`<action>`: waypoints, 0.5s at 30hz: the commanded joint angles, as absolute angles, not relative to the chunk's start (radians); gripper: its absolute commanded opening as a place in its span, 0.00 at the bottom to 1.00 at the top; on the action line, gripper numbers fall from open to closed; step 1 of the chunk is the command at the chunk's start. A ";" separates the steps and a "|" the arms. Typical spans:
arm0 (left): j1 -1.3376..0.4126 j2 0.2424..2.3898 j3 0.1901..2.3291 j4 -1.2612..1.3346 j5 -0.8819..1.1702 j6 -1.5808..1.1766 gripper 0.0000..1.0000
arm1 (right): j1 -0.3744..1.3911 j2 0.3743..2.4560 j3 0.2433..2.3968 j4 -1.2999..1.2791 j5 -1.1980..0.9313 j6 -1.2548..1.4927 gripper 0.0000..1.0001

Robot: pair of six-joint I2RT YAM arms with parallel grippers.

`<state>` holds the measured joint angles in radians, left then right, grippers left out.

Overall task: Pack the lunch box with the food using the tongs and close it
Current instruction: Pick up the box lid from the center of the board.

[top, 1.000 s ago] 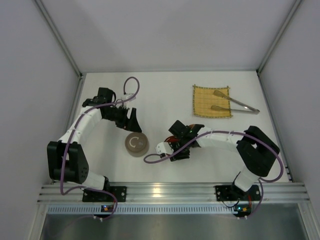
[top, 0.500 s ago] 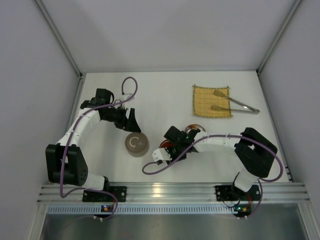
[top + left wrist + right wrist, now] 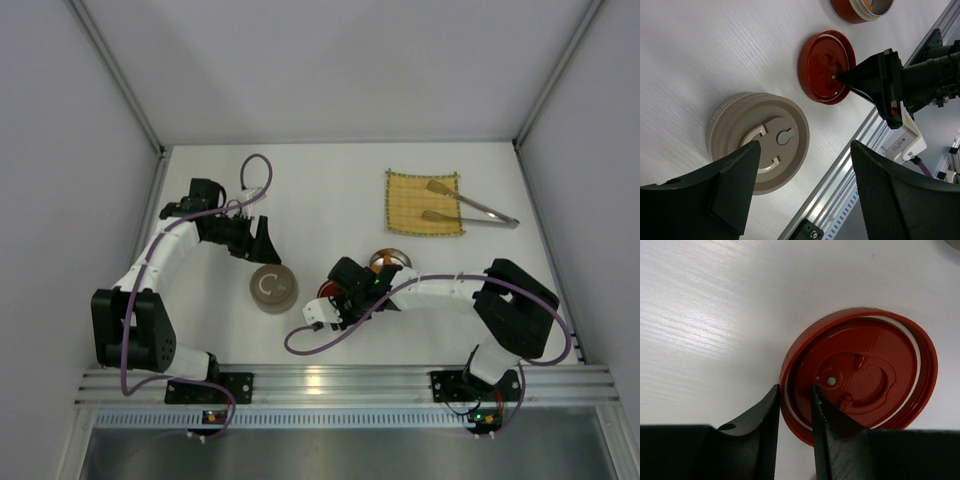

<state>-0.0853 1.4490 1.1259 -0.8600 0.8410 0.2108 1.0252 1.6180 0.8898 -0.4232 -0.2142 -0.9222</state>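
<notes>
- Where the red lid (image 3: 860, 375) lies inner face up on the tabletop (image 3: 330, 190), the right pincer (image 3: 795, 390) is clenched on its near rim, one finger outside the rim and one inside.
- Left pincer (image 3: 805, 147): released, jaws wide, holding nothing. It hangs over a round beige lidded container (image 3: 760, 135) just left of the red lid.
- Lunch box (image 3: 850, 14): a red round tub, uncovered, just beyond the red lid and apart from it. Something orange shows inside, but whether it is the food cannot be told.
- Tongs (image 3: 480, 212): lying at the far right of the tabletop, well apart from both arms, flat tips resting on the yellow mat (image 3: 410, 205). No separate food pieces can be made out on the mat.
- Step in hand, as judged: taking up the red lid by its rim, most likely to cover the lunch box.
- Handling notes:
  - the grip is at one edge only, so the far side will tend to droop; lift slowly and keep the clench firm;
  - the lid lies upside down and would need turning over before it meets the box;
  - centre it over the box rim, then lower it flat, since a tilted approach may nudge the light tub sideways;
  - the free left pincer could steady the tub.
</notes>
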 commanded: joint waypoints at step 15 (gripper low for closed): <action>-0.060 1.382 1.049 -0.747 0.916 0.157 0.80 | 0.965 1.545 0.977 -0.489 -0.313 -0.796 0.00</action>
<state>-0.0788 1.4212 1.0801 -0.8211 0.8566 0.1860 0.9958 1.6032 0.9009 -0.4522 -0.2359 -0.8402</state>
